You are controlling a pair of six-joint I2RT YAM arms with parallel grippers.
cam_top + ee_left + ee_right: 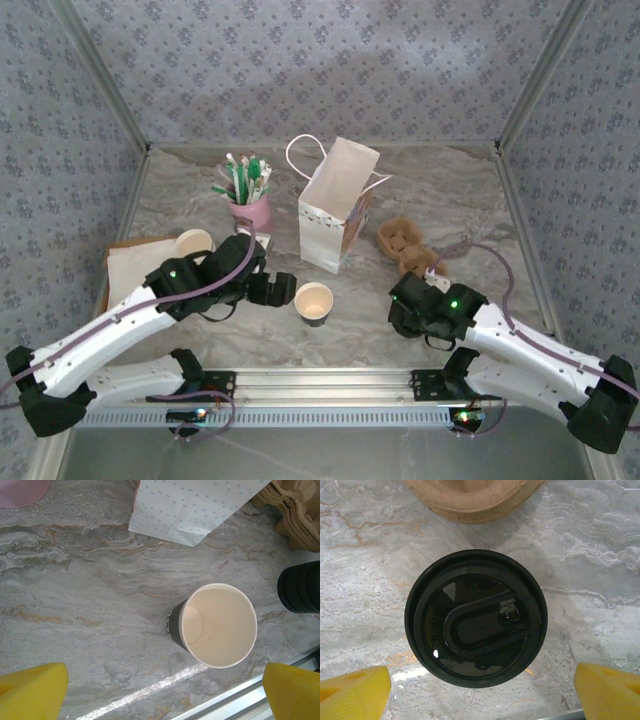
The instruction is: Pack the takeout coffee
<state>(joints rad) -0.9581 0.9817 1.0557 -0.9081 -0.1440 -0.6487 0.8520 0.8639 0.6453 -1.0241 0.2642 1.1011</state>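
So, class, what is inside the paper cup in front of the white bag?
Nothing visible: the paper cup shows only cream lining and part of its bottom. Its own rim hides the rest of the bottom.

Soft, even light; pics sharp

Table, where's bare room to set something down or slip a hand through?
Free: marble between the open cup and the right hand, in front of the white bag; also the far right corner beyond the cardboard carriers. Crowded: the left, where left hand, second cup, pink holder and napkins cluster.
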